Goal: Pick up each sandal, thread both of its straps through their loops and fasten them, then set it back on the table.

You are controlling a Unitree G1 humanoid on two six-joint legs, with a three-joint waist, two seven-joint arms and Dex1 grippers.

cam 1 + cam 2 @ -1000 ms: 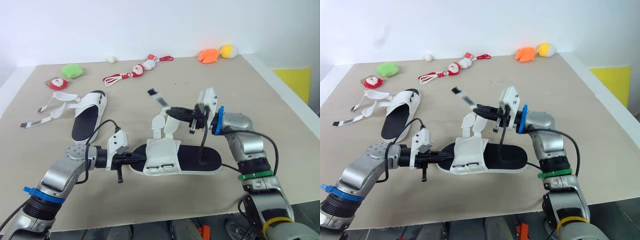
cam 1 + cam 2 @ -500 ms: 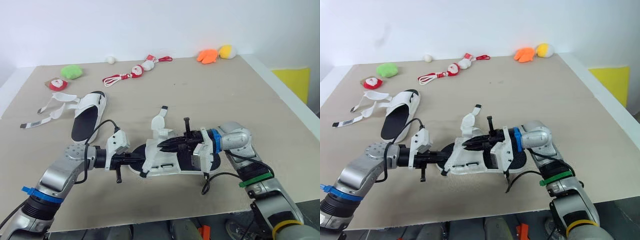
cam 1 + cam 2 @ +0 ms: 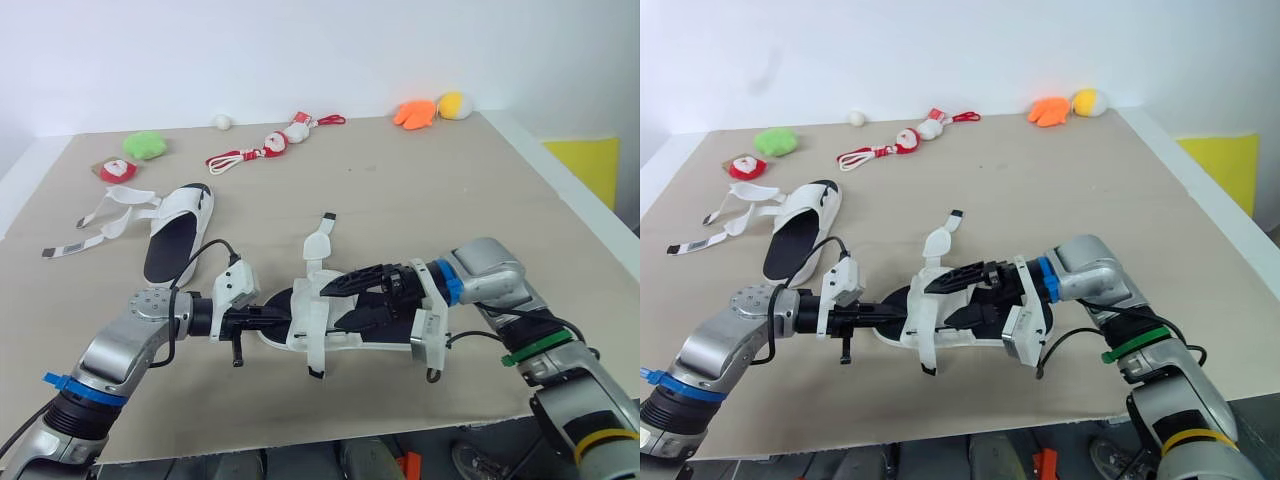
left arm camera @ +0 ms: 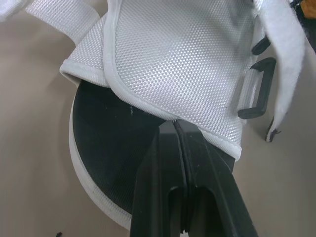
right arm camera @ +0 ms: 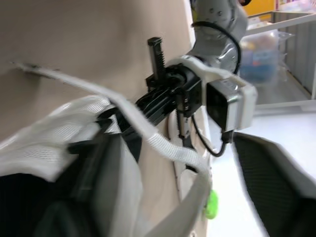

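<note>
The near sandal, white mesh upper on a black sole, lies at the table's front middle. My left gripper is shut on the edge of its mesh upper, beside two black loops. My right gripper reaches in from the right and stands open over the sandal, its fingers spread above the upper. One strap sticks up behind the sandal; another strap hangs over its near side. The second sandal lies at the left with loose straps spread out.
Small toys line the table's far edge: a green plush, a red-and-white one, a figure on a red cord, a white ball, an orange plush and a yellow one. The table's right edge is close.
My right gripper carried a strap across the sandal, then let go and opened. That strap now hangs over the sandal's near side. The left gripper kept its hold.
</note>
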